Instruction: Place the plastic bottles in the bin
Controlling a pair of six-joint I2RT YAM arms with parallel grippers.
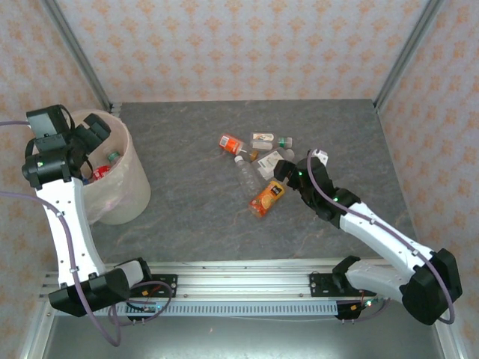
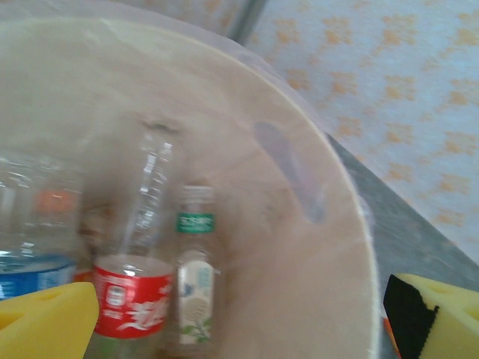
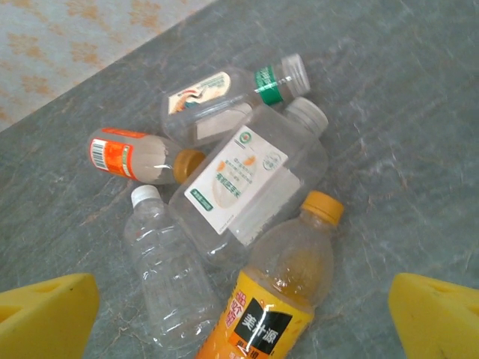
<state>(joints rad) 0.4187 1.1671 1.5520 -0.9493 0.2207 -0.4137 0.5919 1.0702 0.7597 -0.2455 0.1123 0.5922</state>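
**Right end effector** (image 3: 239, 321): one, fully open and empty, poised directly over the orange-capped bottle (image 3: 281, 299). That bottle's long axis lay crosswise to the jaw gap, cap towards the far right corner. The right arm was the nearer.

**Plastic bottles** (image 1: 268, 163): five, clustered right of the tabletop's (image 1: 194, 217) centre, the orange-capped one nearest.

**Bin** (image 1: 138, 176): one, at the left edge, with three bottles discernible inside.

**Left end effector** (image 1: 96, 131): one, wide open and empty, above the bin.

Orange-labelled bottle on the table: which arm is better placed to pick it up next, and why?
Right: the right gripper hangs open above the orange-labelled bottle, a finger on each side; the left gripper is open over the bin, away from it.
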